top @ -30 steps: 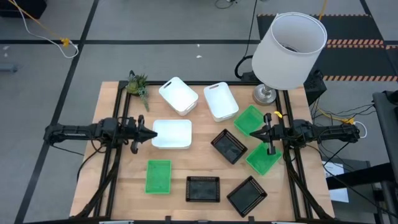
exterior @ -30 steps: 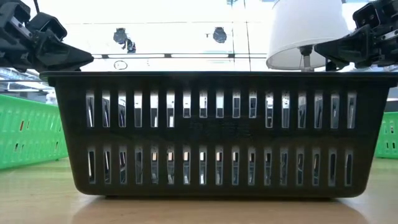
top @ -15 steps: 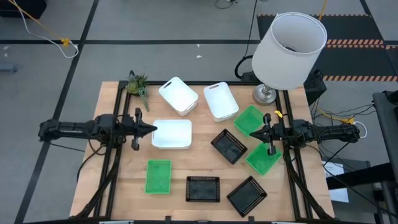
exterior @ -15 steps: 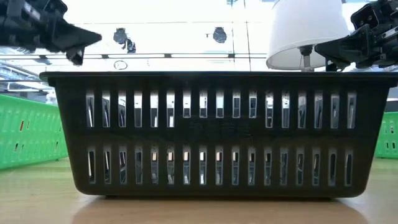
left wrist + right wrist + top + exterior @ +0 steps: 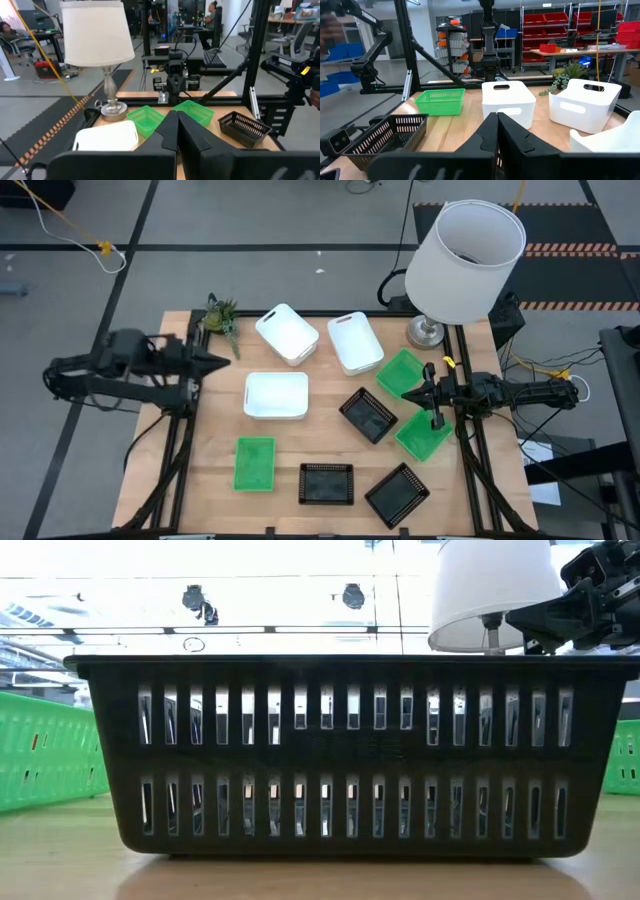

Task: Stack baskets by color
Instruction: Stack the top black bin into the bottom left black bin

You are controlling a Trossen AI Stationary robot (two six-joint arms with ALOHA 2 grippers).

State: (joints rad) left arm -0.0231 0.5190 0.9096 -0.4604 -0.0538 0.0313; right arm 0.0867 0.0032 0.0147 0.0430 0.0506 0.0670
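Nine baskets lie on the wooden table. Three are white (image 5: 287, 333) (image 5: 354, 341) (image 5: 277, 394), three green (image 5: 254, 464) (image 5: 402, 373) (image 5: 423, 435) and three black (image 5: 368, 416) (image 5: 326, 483) (image 5: 397, 494), all resting on their bases. My left gripper (image 5: 222, 361) is shut and empty, held high over the table's left edge and pointing level across the table (image 5: 177, 122). My right gripper (image 5: 407, 393) is shut and empty at the right edge, over the green baskets there (image 5: 496, 120). A black basket (image 5: 340, 755) fills the low view.
A lamp with a large white shade (image 5: 468, 260) stands on its metal base (image 5: 426, 332) at the far right corner. A small green plant sprig (image 5: 220, 315) lies at the far left corner. Bare wood shows along the table's left side (image 5: 215, 435).
My left gripper has risen well above the table at the left edge, staying level, and has gone up out of the low view. The baskets and my right gripper have kept still.
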